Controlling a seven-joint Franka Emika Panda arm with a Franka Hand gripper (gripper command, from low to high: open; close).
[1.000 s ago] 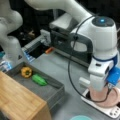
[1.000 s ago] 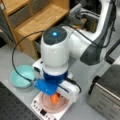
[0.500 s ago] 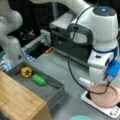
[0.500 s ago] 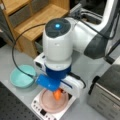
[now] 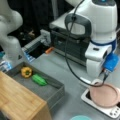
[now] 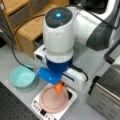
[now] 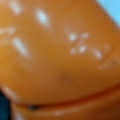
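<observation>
- A glossy orange object (image 7: 60, 57) fills nearly the whole wrist view, too close to make out its full outline.
- Small white glints dot its upper part.
- A curved crease crosses it low down, with a second orange band beneath.
- A pale blue patch (image 7: 112, 8) shows at the top right corner.
- A dark sliver (image 7: 3, 100) sits at the lower left edge.
- No end effector fingers can be made out here.

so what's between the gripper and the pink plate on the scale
In a front view an orange carrot-like piece hangs under the gripper, directly over the pink plate on the white scale. Nothing else lies between them.
</observation>
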